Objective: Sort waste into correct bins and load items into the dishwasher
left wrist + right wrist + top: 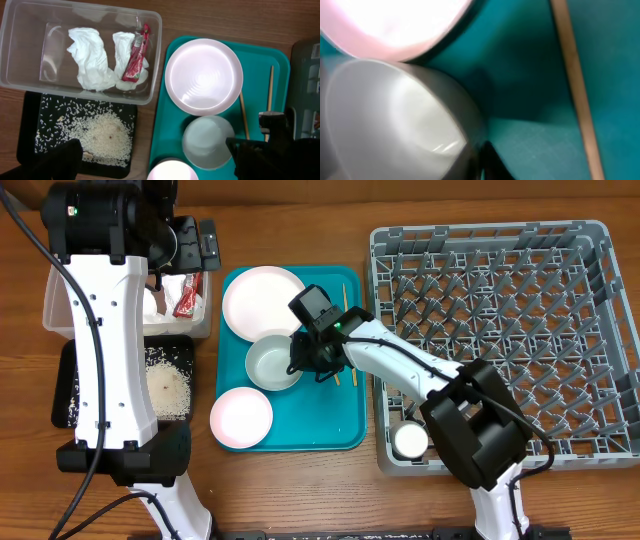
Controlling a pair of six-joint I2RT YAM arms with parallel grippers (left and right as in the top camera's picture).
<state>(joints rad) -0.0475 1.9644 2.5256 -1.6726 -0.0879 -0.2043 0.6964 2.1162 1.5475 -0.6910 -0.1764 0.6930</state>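
Loading the dishes is the step in hand. The right gripper (312, 358) sits at the right rim of the bowl (268, 364), mid teal tray (350, 435). The wrist view is too close to tell whether its jaws are clamped on the rim. The left gripper (190, 242) hangs left of the tray over the tub (30, 60), fingers apart and empty. Next, I reckon, comes a firm pinch on the rim, then a lift to the rack (500, 240) right of the tray, clear of the chopsticks (270, 90).

A robotics test bench staged as a dish-clearing station is seen: two robot arms (110, 330) are mounted at a wooden table (300, 490), where a grey dish rack (490, 230) and teal tray (320, 415) are laid out.
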